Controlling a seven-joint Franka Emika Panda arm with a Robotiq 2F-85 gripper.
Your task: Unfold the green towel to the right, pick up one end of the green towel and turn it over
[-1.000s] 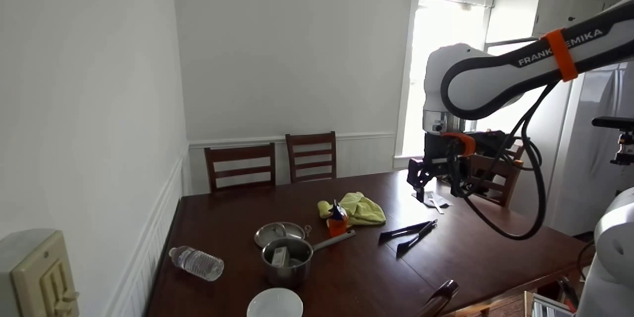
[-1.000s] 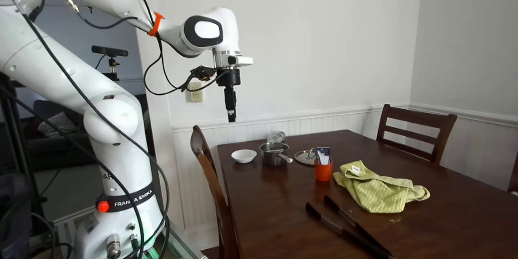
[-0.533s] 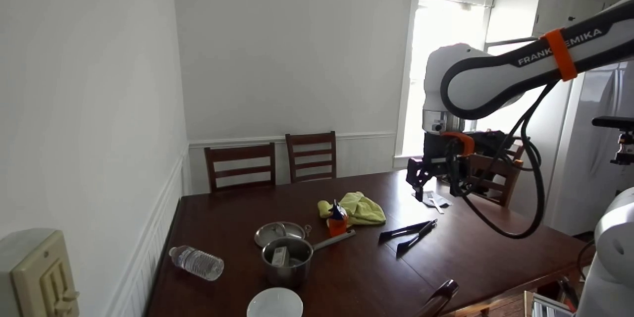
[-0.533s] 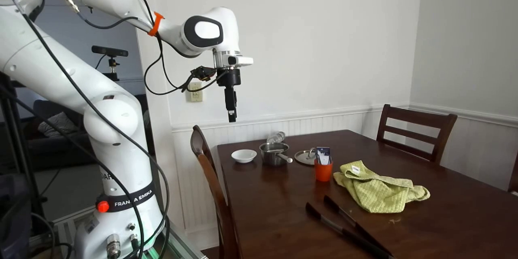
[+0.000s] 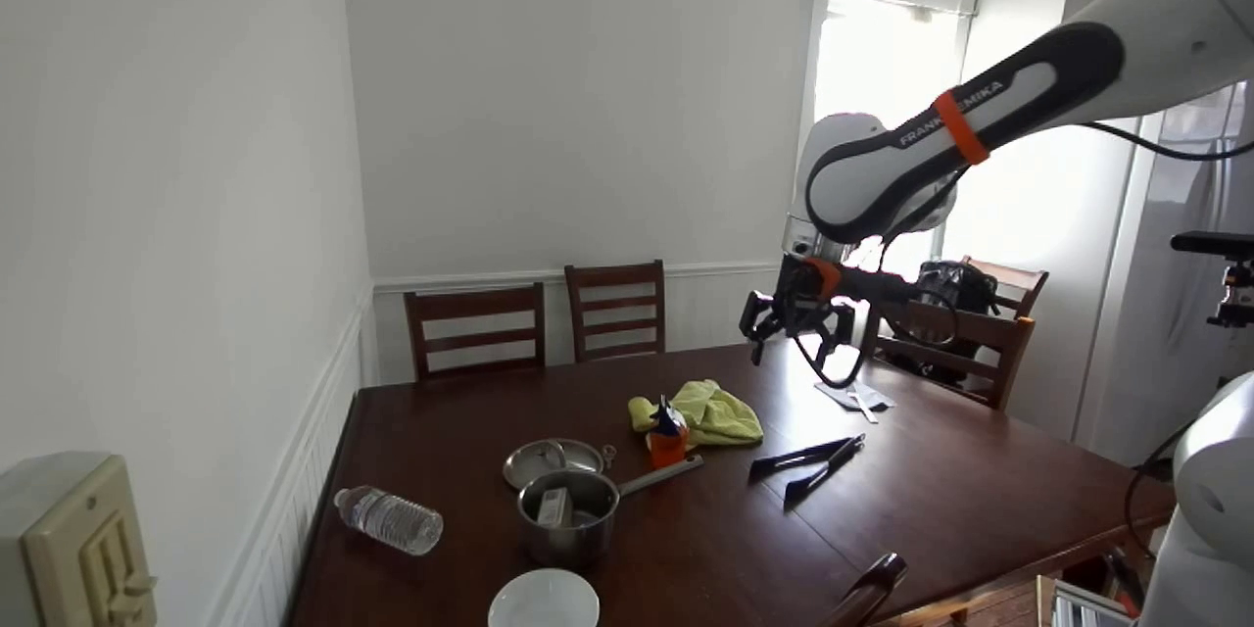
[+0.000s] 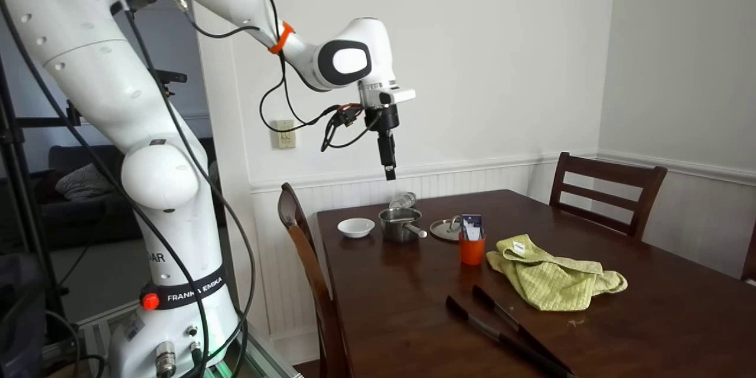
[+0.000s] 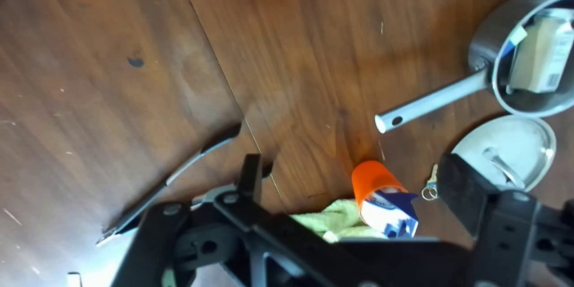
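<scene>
Gripper (image 5: pixel 790 360) spread wide, nothing held, hanging well higher than the cup (image 6: pixel 472 251). Looks like approach stage, unfolding yet to do; next wants a reach down to one end of the towel (image 6: pixel 555 283), crumpled just beside the cup. Wrist view gives only a strip of it by the cup; an exterior view, the whole heap.

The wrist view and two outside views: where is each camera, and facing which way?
In an exterior view, it sits by a wall switch, facing chairs and a window across the table; arm and open gripper at right.
In an exterior view, it faces a wall from the side with the tongs; robot base and arm at left.
Wrist view: at the arm's end, looking down at the table; gripper fingers show.
Both exterior views share the gripper, green towel and bottle.
</scene>
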